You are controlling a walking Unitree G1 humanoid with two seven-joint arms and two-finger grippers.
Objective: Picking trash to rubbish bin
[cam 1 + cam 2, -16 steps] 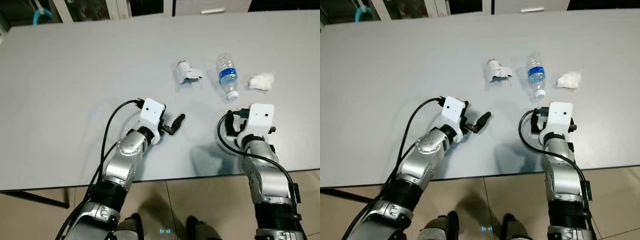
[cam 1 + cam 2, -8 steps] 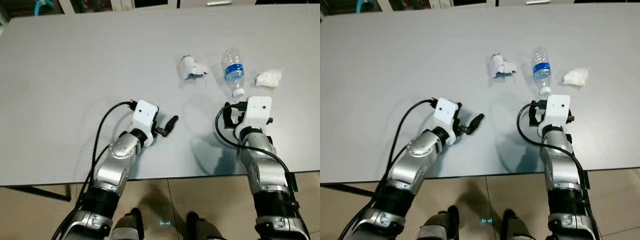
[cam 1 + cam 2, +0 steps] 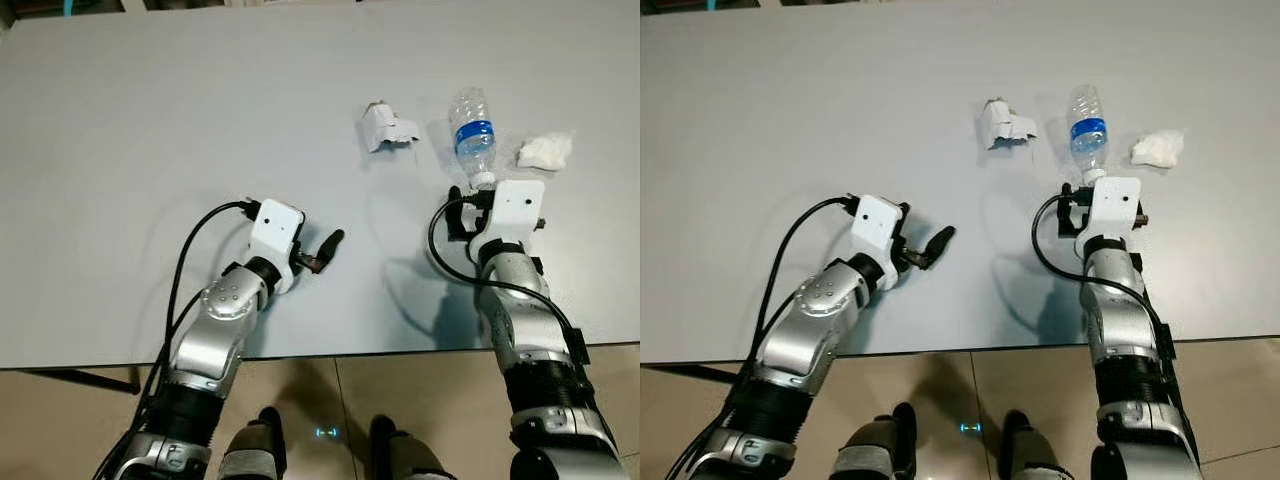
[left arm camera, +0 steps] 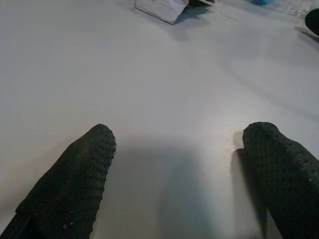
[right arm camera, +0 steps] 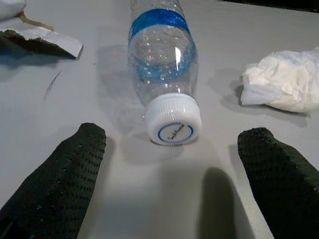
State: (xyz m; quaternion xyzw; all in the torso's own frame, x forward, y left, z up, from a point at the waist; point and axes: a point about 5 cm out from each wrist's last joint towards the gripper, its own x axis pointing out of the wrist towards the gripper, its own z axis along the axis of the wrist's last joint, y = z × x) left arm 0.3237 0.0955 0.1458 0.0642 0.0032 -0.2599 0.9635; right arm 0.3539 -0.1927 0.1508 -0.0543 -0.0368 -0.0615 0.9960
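A broad, pale grey table [image 3: 150, 120] with a smooth matte top takes up most of the scene. Its near edge runs straight across the lower part of the picture, and its far edge lies along the very top. Below the near edge is a floor [image 3: 330, 400] of glossy beige tiles, with thin dark grout lines and a small bright reflection. Under the table's near left corner, a dark slanted bar [image 3: 95, 380] of the table's frame reaches the floor.
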